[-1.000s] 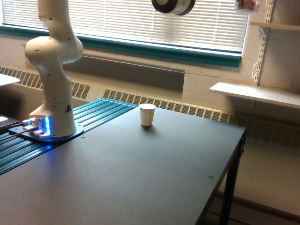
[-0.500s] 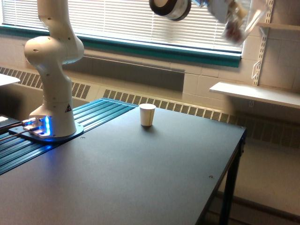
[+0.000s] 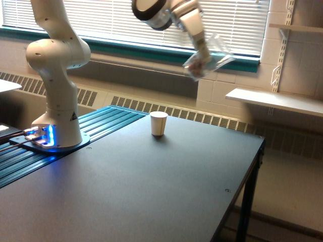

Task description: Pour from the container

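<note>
The gripper (image 3: pixel 201 50) is pinching the container (image 3: pixel 206 63), a small clear plastic bag with reddish-purple pieces showing dimly through its wall; motion blur is smearing both, so the exact finger contact is hard to read. The bag is hanging in the air, tilted well off upright with its mouth leaning toward the exterior view's right, high above the table (image 3: pixel 151 191) and off toward the exterior view's right of the white paper cup (image 3: pixel 158 123). Nothing is visibly spilling from it.

Compared with half a second ago, the bag is sitting noticeably lower and farther toward the exterior view's left, where before it was up near the top edge by the shelf bracket; a second ago it was barely in view at all. The arm is swinging fast, closing on the white cup, which is standing exactly where it was. That reads as the approach phase: the pour itself is not yet begun, and the container is still well apart from the receiving cup, so more descent and leftward travel are likely needed.

The arm (image 3: pixel 58 75) is rising from its base at the table's far left corner, its upper links leaving the frame, and the wrist (image 3: pixel 151 10) is re-entering at the top, angling down and rightward to the bag
</note>
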Motion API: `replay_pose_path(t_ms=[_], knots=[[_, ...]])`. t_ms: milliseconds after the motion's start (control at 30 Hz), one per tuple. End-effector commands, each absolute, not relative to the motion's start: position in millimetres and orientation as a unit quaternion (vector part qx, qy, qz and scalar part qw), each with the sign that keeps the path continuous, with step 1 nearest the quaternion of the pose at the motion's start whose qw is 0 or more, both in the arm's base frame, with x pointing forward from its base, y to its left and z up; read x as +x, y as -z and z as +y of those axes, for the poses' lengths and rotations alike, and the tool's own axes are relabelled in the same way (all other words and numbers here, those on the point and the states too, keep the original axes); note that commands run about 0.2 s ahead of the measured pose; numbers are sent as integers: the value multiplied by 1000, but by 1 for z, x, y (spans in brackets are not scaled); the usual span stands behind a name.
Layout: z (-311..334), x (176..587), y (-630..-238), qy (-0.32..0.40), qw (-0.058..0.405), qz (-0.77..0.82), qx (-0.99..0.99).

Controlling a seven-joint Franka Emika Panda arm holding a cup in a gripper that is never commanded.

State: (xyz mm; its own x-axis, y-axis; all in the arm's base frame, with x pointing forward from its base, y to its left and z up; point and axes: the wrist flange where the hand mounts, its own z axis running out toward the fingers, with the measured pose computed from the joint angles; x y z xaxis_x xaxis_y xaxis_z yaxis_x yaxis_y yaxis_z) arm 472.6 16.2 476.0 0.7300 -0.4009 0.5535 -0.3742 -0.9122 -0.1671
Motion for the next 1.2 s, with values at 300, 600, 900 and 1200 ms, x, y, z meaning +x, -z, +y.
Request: replay_pose_path(t_ms=[300, 600, 900, 1200], knots=[[87, 398, -426, 201, 44, 242, -948], [133, 365, -413, 153, 57, 209, -964], [181, 318, -396, 108, 67, 157, -979], [210, 271, -381, 65, 85, 120, -987]])
